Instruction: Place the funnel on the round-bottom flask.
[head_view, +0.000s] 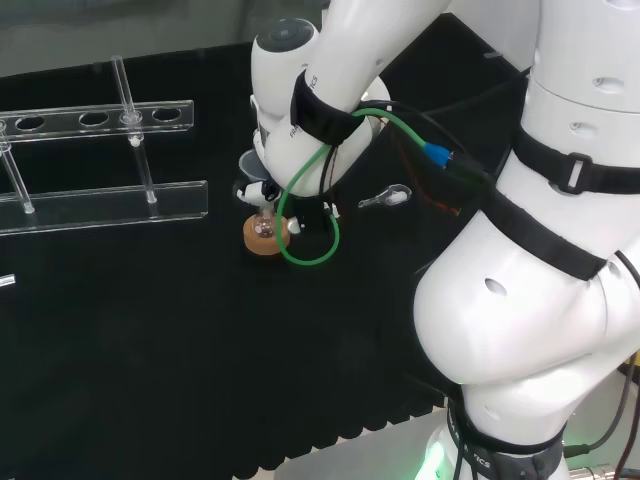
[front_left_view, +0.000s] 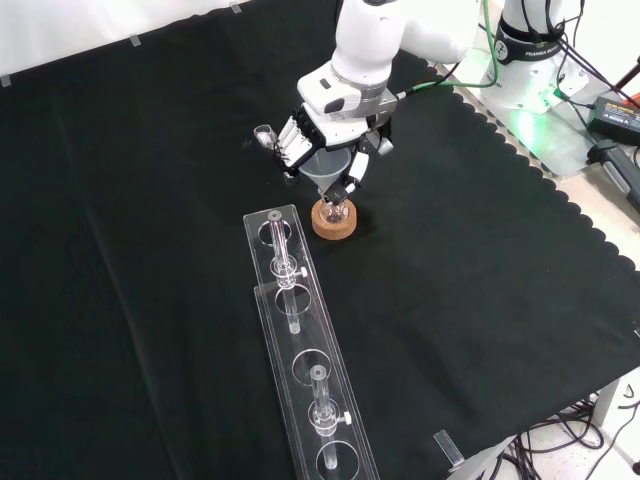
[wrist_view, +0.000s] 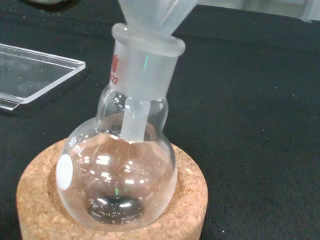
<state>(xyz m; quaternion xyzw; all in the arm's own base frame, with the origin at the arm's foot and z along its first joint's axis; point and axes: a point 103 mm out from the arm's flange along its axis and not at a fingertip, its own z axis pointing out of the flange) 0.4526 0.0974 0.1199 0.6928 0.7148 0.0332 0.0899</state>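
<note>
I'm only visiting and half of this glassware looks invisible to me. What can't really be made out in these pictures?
- Head view: the robot hand and funnel are mostly behind the white arm.
- Front view: the flask is too small and clear; fingers cover its neck.
- Wrist view: the funnel's cone is cut off, and the dark patch inside the flask can't be identified.

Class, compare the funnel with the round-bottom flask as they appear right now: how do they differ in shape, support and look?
Shape: the funnel is a cone narrowing to a thin stem; the round-bottom flask is a globe with a straight neck.
Support: the funnel is held by the hand; the flask sits in a cork ring.
Look: the funnel is cloudy; the flask is clear.
Shared: both stand upright, and the funnel's stem is down inside the flask's neck.
</note>
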